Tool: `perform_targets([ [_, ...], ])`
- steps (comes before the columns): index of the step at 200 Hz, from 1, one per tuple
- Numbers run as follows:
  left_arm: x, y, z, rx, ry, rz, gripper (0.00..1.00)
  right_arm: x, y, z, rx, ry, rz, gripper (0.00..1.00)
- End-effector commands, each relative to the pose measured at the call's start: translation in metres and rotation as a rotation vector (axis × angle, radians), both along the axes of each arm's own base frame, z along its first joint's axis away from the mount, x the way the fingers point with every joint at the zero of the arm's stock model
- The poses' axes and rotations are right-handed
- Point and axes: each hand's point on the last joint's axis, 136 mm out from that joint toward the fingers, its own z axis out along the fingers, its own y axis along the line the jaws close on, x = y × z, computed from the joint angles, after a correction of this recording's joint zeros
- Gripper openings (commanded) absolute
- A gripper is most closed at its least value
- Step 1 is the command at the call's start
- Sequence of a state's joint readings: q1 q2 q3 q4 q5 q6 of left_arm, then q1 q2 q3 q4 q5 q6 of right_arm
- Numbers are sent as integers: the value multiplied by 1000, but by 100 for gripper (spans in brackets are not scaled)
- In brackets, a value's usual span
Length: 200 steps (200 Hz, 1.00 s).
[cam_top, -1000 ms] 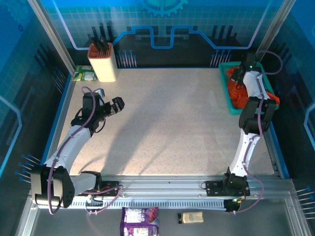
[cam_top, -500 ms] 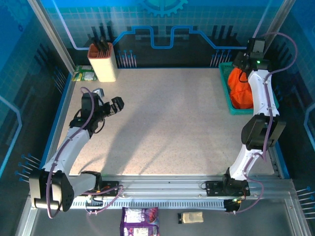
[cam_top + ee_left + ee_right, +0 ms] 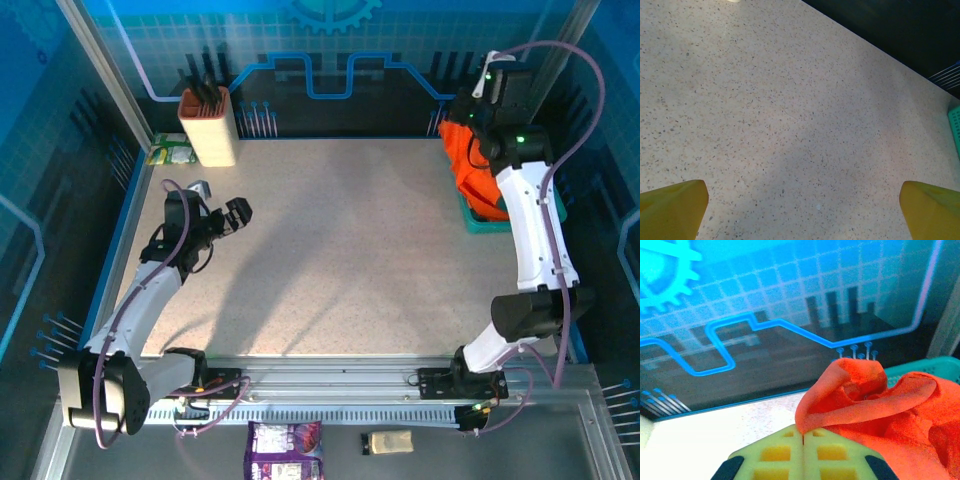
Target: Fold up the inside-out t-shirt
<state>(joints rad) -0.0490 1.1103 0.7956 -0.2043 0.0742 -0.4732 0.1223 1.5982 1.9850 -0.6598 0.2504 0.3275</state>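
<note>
Top view, upper right of frame: right gripper (image 3: pixel 468 124) raised at the far right corner of the table (image 3: pixel 350 250), jaws pressed together and clamped on a fold of the inside-out t-shirt (image 3: pixel 474 168).

Orange-red cloth hanging from the clamp point down to the teal mesh basket (image 3: pixel 480 226) at the right edge of the frame, lower end of the cloth at the basket.

Right wrist view, bottom centre: right gripper (image 3: pixel 803 436) with 2 yellow pads meeting flat, pinching a thin edge of the t-shirt (image 3: pixel 880 405). Bunched fabric to the lower right of the frame, in front of the basket rim (image 3: pixel 920 367).

Top view, left of centre: left gripper (image 3: pixel 240 212) above bare table surface, jaws wide apart, holding nothing, well apart from the t-shirt.

Left wrist view: 2 yellow fingertips (image 3: pixel 675 206) at the bottom corners, speckled table (image 3: pixel 790 100) between them.

Top view, upper left: beige holder (image 3: pixel 208 128) with dark handles, green packet (image 3: pixel 170 152) just beside it.
</note>
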Motion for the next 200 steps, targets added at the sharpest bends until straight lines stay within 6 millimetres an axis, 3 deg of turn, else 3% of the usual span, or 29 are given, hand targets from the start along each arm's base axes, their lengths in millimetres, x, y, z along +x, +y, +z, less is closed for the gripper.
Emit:
perform_targets([
  [1,-3,-5,2,-24,-9,-17,99,-25,32,45,-48,-105,66,0],
  [34,0,-5,-2,-29,-12,-12,99,-40,105,57,-55,-139,231,0],
  [92,1,-5,1,-18,-12,-15,99,-77,262,62,-35,-155,607,0],
  [116,0,-2,4,-3,-19,-9,99,-84,299,51,-23,-133,695,0],
  [131,0,-3,7,1,-18,-15,99,-75,300,29,-46,-79,675,0],
  [148,0,-4,12,4,-20,-27,99,-55,280,-14,-72,23,598,0],
  [172,-2,-6,18,13,-25,-41,99,-33,224,-94,-21,208,462,0],
  [187,-4,-7,18,17,-25,-54,99,-24,178,-142,48,309,359,0],
  [200,-4,-10,16,15,-22,-74,99,-26,150,-180,90,402,318,15],
])
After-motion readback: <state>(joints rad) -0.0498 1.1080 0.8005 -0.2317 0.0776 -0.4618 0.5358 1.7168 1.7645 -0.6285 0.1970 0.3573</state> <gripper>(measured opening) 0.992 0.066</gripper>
